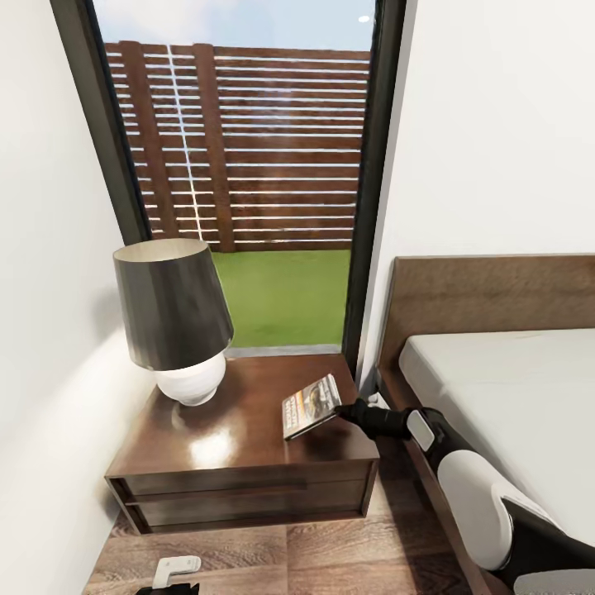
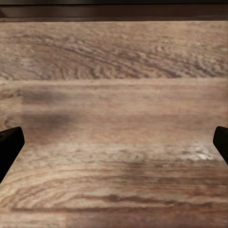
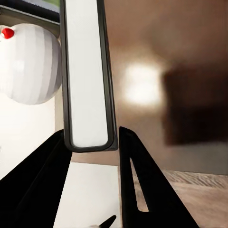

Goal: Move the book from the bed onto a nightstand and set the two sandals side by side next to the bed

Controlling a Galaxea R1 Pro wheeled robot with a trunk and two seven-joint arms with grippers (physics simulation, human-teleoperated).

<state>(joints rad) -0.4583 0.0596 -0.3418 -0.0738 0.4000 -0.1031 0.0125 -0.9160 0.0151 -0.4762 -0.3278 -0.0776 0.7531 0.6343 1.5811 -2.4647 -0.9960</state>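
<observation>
Book (image 1: 311,406), thin paperback, over the right front part of the nightstand (image 1: 240,430) top, tilted, near edge low and seemingly touching the wood, far edge raised. Pinched at its right-hand edge by the right pincer (image 1: 343,408); right wrist view shows the book (image 3: 88,76) edge-on between the two dark fingers (image 3: 135,180), so closed on it. Probably light and a bit floppy, glossy cover likely slick, nothing breakable. Edge grip fine for something this thin, though likely to sag or pivot if swung fast. Flat landing looks easy enough.

Room on top: lamp (image 1: 175,318) sits at the back left, well apart from the book, bare glossy wood between. Front edge of the nightstand close under the book, so better set down a touch further in. Right side tighter: bed (image 1: 504,388) frame and headboard just beside the nightstand, arm threading through that gap. Window (image 1: 248,165) right behind.

Left pincer (image 2: 114,137) hanging over plank floor (image 2: 114,71), fingertips spread wide at the picture edges, open and empty. No sandals spotted.
</observation>
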